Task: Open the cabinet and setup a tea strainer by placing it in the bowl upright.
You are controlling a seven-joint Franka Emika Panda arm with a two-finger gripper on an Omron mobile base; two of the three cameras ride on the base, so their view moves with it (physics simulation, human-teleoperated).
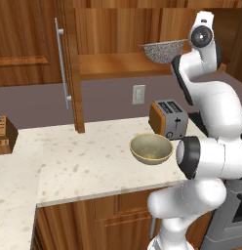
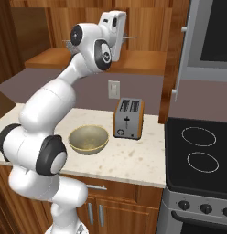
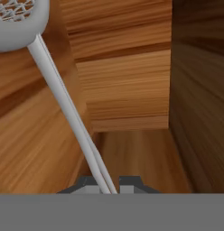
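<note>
Jaws clamped on tea strainer [image 1: 163, 50] handle, held up in open cabinet [image 1: 69, 68], above bowl [image 1: 151, 148].

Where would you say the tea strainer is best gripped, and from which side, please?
By its thin handle, from the handle end, as the gripper does now, shut on it. The tea strainer has a wide round mesh dish; the long, narrow handle fits between the fingers.

Rendered scene under even, diffuse light. No clear shadows lie beneath the bowl [image 1: 151, 148] or beside the toaster [image 1: 168, 119]; the cabinet [image 3: 127, 90] interior darkens toward one side wall. Textures appear slightly soft, without glare.
</note>
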